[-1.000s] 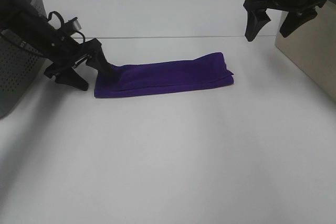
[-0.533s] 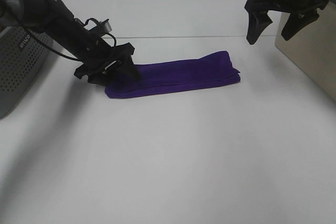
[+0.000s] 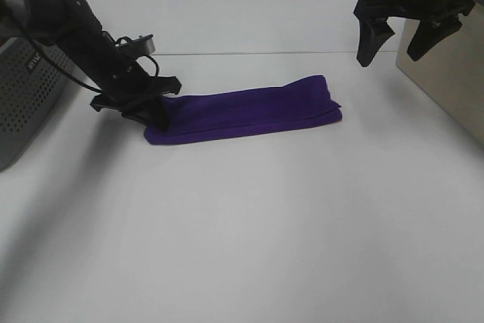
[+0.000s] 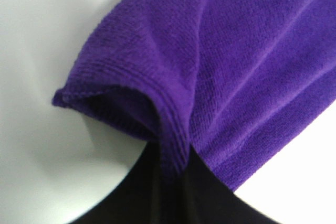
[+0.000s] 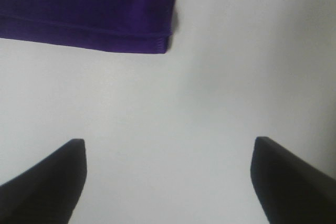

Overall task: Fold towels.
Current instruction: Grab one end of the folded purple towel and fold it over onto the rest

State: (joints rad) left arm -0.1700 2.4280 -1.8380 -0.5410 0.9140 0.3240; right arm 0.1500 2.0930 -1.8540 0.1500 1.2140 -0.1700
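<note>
The deep purple towel [image 3: 249,111] lies folded into a long narrow strip across the middle of the white table. My left gripper [image 3: 157,111] is at the strip's left end. In the left wrist view its black fingers [image 4: 197,192] are shut on the towel's [image 4: 236,51] hemmed edge, which is lifted a little off the table. My right gripper [image 3: 390,58] hangs open and empty above the table, beyond the strip's right end. In the right wrist view [image 5: 168,182] it is spread wide, with the towel's corner [image 5: 84,9] ahead of it. No white tag shows.
A grey perforated basket [image 3: 23,104] stands at the table's left edge, close behind the left arm. A beige box [image 3: 446,73] stands at the right edge beside the right gripper. Bare white table [image 3: 249,225] lies in front of the towel.
My left gripper moved from just left of the towel onto its left end and closed on it. The strip slid right, then a little back to the left. The right gripper barely moved.
</note>
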